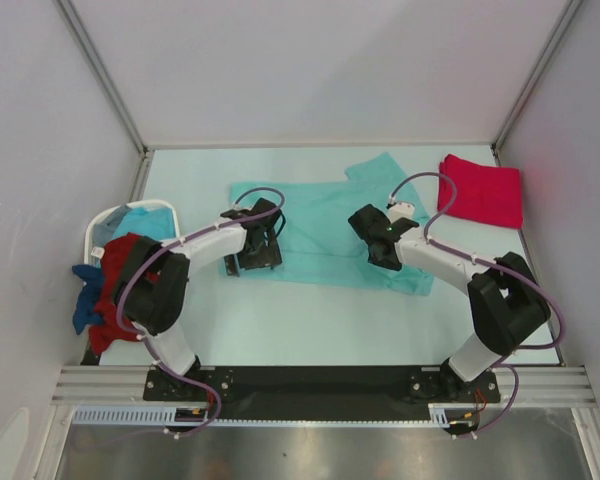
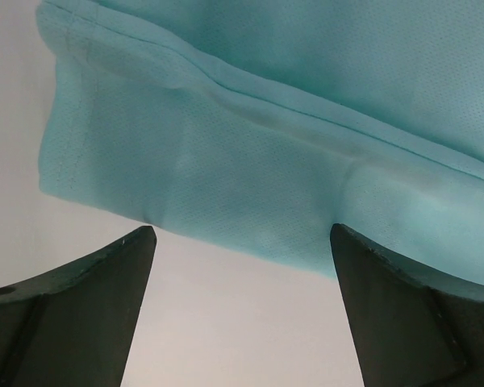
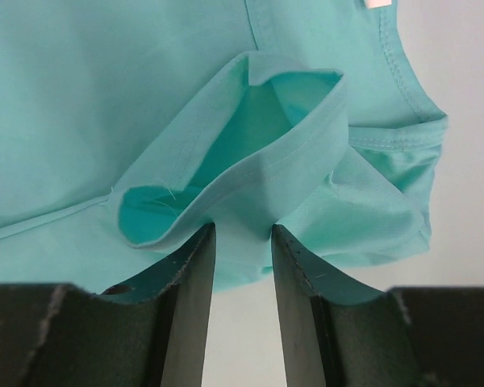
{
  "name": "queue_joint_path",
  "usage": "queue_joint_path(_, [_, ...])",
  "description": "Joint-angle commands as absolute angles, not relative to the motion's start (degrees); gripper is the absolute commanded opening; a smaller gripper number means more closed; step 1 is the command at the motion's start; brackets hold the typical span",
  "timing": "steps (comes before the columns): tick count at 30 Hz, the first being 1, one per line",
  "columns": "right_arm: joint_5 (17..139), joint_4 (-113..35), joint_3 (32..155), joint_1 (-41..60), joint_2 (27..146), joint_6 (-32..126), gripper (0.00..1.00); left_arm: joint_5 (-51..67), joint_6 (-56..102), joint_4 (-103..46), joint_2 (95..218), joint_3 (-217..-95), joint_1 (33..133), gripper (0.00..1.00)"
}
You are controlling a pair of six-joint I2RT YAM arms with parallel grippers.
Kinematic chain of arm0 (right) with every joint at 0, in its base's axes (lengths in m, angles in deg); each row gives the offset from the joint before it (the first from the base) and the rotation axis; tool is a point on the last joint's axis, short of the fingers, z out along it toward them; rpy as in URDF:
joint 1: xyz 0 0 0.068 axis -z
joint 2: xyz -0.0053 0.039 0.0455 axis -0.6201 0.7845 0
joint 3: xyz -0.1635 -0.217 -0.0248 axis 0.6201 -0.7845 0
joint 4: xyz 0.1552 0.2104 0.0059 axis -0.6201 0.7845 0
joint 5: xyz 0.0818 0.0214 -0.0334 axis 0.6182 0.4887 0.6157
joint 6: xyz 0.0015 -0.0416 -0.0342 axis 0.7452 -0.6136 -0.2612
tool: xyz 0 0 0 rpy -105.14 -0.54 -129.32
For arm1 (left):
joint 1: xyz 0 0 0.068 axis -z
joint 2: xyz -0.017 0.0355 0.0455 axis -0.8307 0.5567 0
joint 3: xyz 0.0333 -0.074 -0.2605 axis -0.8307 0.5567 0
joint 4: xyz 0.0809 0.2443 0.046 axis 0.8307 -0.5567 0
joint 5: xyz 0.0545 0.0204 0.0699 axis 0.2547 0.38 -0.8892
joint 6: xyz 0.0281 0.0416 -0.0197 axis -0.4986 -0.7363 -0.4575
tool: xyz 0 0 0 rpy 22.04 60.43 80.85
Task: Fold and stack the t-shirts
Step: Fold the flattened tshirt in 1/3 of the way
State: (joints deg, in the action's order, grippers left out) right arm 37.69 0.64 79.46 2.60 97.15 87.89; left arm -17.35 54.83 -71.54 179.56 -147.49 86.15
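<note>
A light teal t-shirt lies spread across the middle of the table. My left gripper stands open at the shirt's left end. In the left wrist view its jaws stand wide apart with the shirt's hemmed edge just ahead of the tips and bare table between them. My right gripper is over the shirt's right part. In the right wrist view it is part open, just short of a raised fold of the teal cloth. A pinkish-red t-shirt lies folded at the back right.
A white laundry basket stands at the left edge, holding a dark red shirt, a blue one hanging over its side, and a light blue one. White walls enclose the table on three sides.
</note>
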Motion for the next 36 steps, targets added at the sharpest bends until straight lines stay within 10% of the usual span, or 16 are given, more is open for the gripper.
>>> queue_joint_path(1, [37.5, -0.5, 81.6, 2.9, 98.5, 86.9, 0.40, -15.7, 53.5, -70.6, 181.4, -149.8, 86.0, 0.95])
queue_joint_path(27, [36.7, -1.9, 100.6, 12.9, 115.1, 79.5, 0.35, -12.5, 54.3, -68.5, 181.5, -144.5, 85.5, 0.87])
queue_joint_path(36, [33.8, 5.2, 98.5, 7.7, 97.0, 80.3, 0.32, -12.2, 53.6, -67.9, 178.6, -143.9, 85.4, 0.87])
